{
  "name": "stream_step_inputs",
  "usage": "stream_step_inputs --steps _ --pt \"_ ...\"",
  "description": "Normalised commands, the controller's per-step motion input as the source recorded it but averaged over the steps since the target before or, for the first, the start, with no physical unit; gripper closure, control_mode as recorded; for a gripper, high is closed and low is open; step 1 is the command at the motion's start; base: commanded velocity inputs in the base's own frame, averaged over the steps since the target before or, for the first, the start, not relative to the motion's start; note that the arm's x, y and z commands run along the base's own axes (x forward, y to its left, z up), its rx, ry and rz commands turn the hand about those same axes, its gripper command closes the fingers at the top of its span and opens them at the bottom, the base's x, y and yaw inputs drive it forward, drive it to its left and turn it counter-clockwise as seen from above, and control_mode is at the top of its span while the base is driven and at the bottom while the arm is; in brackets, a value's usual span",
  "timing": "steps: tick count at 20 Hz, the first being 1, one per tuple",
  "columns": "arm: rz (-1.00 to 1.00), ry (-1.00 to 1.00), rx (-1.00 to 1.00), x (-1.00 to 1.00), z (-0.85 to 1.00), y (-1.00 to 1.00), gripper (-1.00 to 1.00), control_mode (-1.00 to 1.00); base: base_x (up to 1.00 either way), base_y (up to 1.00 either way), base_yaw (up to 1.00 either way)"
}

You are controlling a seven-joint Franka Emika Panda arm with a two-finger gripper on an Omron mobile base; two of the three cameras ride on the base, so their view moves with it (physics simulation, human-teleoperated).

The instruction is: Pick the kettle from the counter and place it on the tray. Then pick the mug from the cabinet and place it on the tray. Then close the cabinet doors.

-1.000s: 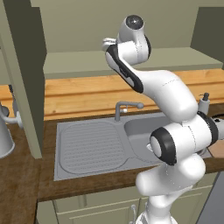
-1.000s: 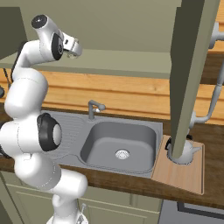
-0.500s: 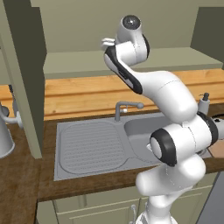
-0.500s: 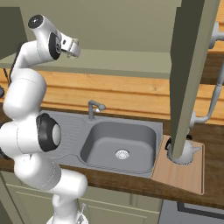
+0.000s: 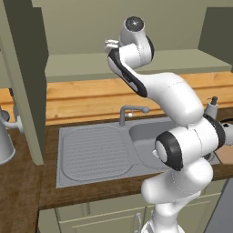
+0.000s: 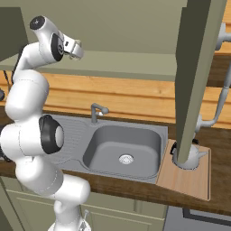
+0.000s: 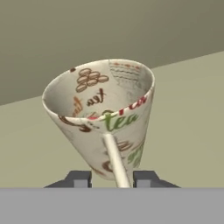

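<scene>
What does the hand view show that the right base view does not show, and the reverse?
Hand view alone: the small tapered cream mug with its brownish pattern, between the dark finger tips. Right base view alone: the grey sink, the tap, the rounded silvery-grey kettle on the wooden tray. Both share the pale cabinet shelf and olive back wall.

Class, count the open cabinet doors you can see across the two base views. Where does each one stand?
2. One cabinet door stands at the left of the sink; the other stands at the right, in front of the tray.
</scene>
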Motion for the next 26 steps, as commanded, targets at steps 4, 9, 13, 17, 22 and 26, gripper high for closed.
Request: stream_step_inputs --steps 4,9,13,17,22,26 --pt "0.00 0.00 0.00 0.20 -0.10 -0.06 1.00 -1.00 0.00 0.00 0.00" --pt "0.00 -0.01 -0.04 0.07 -0.07 -0.09 1.00 -1.00 0.00 0.00 0.00" --pt "0.00 -0.04 -0.03 -0.63 0.00 0.00 1.00 -1.00 0.00 0.00 0.00" --pt "0.00 -0.09 -0.01 -0.86 0.00 0.02 1.00 -1.00 0.00 0.00 0.00" --pt "-0.06 -0.11 -0.03 -0.91 0.10 0.00 1.00 -1.00 0.00 0.00 0.00" --pt "-0.20 -0.10 -0.04 -0.95 0.15 -0.01 1.00 -1.00 0.00 0.00 0.00"
